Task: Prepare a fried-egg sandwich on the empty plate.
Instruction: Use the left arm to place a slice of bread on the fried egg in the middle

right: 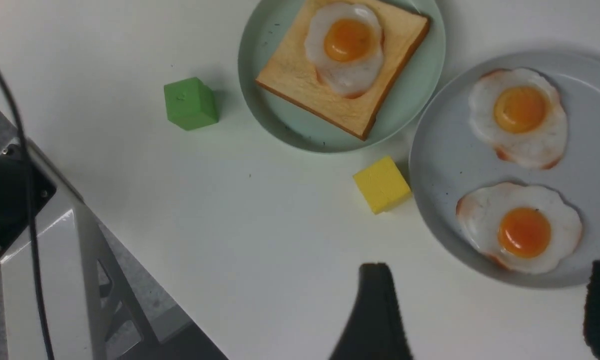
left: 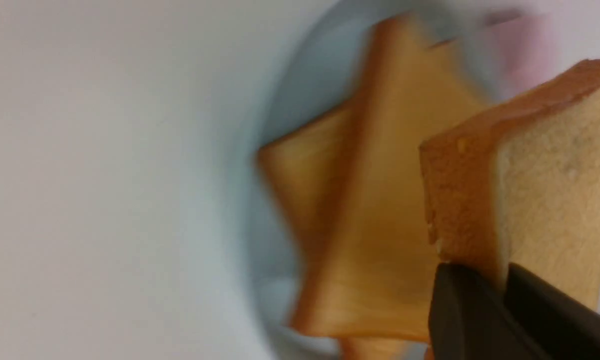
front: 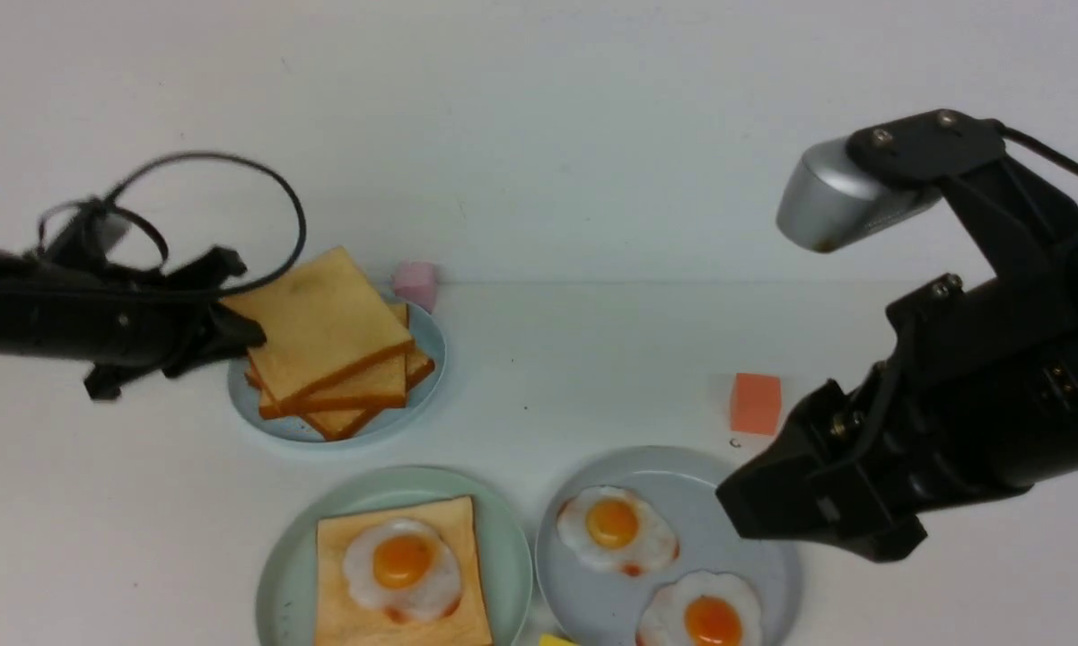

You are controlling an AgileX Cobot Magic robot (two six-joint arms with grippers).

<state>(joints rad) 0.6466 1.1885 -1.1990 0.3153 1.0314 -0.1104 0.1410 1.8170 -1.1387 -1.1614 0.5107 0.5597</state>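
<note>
Sandwich: the fried-egg sandwich (front: 402,588) is half made. It is one toast slice with one fried egg (front: 402,563) lying uncovered on top.
Plate: the mint-green plate (front: 287,556) carries it. It lies between the two grippers, nearer to the robot than the left gripper (front: 241,336) and well apart from it.
Left gripper: the jaws are pressed together on the edge of the top toast slice (front: 323,318). In the left wrist view the dark fingers (left: 459,310) pinch its brown crust.
Held slice: it is tilted, with the gripped side raised above the pile of toast (front: 359,404). I cannot tell if the far side touches the pile.
Pile: it sits just beyond the left fingers, on the light-blue plate (front: 265,420).
Pink cube (front: 416,283): it is past the pile from the left gripper, just beside the plate rim.
Right gripper (right: 489,280): the jaws are wide apart and hold nothing.
Grey-blue plate (front: 673,467): it is just before the right fingers and holds two spare eggs (front: 615,529).
Orange cube (front: 756,404): it is near the right gripper, on the far side.
Yellow cube (right: 381,184): it is just beside the grey-blue plate, between the plates.
Green cube (right: 190,103): it is beyond the mint-green plate from the right gripper.
</note>
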